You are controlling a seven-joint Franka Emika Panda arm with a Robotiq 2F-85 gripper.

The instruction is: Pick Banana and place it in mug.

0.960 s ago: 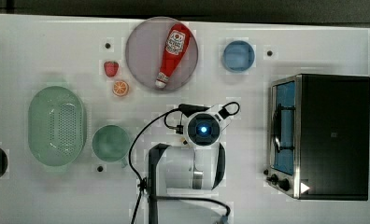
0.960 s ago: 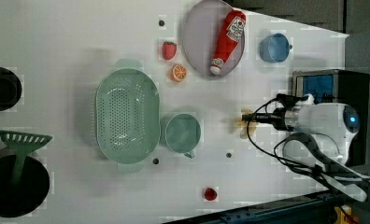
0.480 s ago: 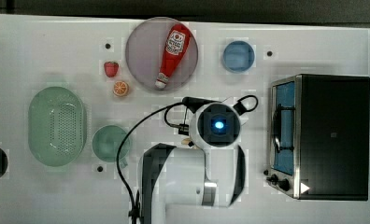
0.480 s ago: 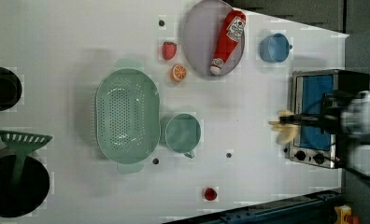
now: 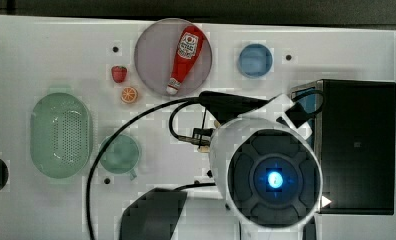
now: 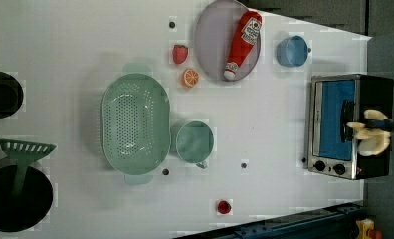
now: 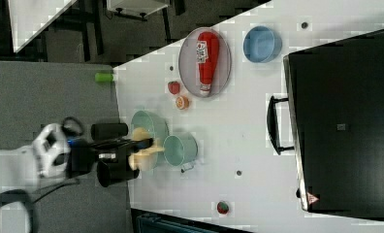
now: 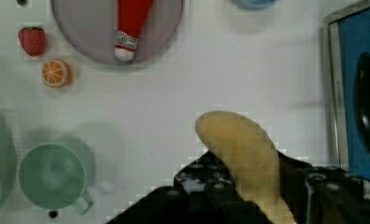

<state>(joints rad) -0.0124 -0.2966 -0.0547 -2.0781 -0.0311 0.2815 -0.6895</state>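
Pale yellow and toy-like, the banana (image 8: 241,154) looks light and stiff to me (probably slick plastic), best held across its middle. It is lifted off the bench (image 8: 220,79), at lower centre of the wrist view. My jaws are clamped on its lower half. The mug (image 8: 52,175) sits empty at lower left.

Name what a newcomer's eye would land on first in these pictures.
The hand holds a banana above the white table. A red ketchup bottle lies on a grey plate at the top view's top, and the teal mug sits beside a pale-green basket.
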